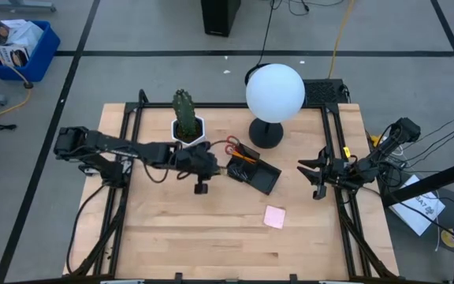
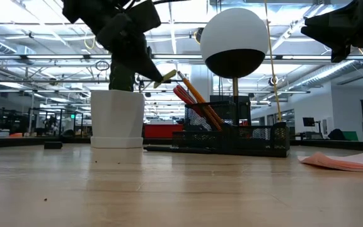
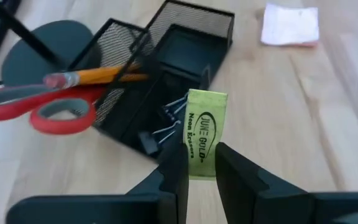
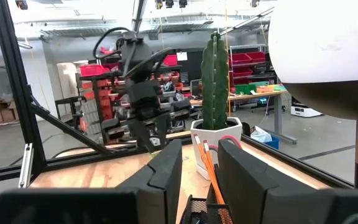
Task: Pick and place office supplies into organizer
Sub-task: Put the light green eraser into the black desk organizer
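the left gripper (image 3: 201, 167) is hovering over the organizer (image 3: 166, 68) with its fingers clamped on the small yellow piece (image 3: 201, 132), so next it's probably lowering over the clip compartment and letting go, while the right gripper (image 1: 318, 175), fingers slightly apart and empty, is waiting off to the side

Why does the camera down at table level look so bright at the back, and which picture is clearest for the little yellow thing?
Low view: ceiling lights behind silhouette the left claw and lamp globe. Left wrist view: the yellow eraser is sharp enough to show its printed label, though the claw's fingers are blurred. High view: even light, soft shadows on the table.
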Robot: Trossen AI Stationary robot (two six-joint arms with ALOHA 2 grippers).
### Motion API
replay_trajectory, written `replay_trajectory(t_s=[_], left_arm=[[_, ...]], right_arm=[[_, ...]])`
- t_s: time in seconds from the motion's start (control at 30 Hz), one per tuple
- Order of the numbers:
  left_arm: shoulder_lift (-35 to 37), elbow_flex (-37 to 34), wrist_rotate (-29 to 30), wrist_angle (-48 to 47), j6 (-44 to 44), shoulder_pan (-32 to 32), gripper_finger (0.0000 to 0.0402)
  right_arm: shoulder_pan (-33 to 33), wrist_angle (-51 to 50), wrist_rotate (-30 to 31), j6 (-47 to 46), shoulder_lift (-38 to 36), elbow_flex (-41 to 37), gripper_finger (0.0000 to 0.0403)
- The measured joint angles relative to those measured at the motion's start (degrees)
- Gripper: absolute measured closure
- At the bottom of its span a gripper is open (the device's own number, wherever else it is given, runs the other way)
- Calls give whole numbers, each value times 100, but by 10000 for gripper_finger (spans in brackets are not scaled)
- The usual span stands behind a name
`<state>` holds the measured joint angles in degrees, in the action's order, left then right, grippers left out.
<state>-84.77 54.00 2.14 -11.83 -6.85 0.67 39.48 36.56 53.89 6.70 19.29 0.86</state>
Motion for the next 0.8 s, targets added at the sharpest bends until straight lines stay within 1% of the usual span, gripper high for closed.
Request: replay_trajectory(t_s=[0.13, 0.43, 0.53, 0.8], left_arm=[[-220, 4, -251, 223, 53, -181, 328], [-854, 7, -441, 1129, -295, -329, 328], [-1005, 4, -441, 1202, -393, -382, 328], [-1258, 7, -472, 1783, -356, -456, 328]], right_arm=[[-1, 1, 0, -1, 0, 2, 303], [-2, -2, 0, -2, 1, 2, 303], [0, -1, 0, -2, 0, 1, 303], [-2, 2, 0, -2, 0, 2, 303]])
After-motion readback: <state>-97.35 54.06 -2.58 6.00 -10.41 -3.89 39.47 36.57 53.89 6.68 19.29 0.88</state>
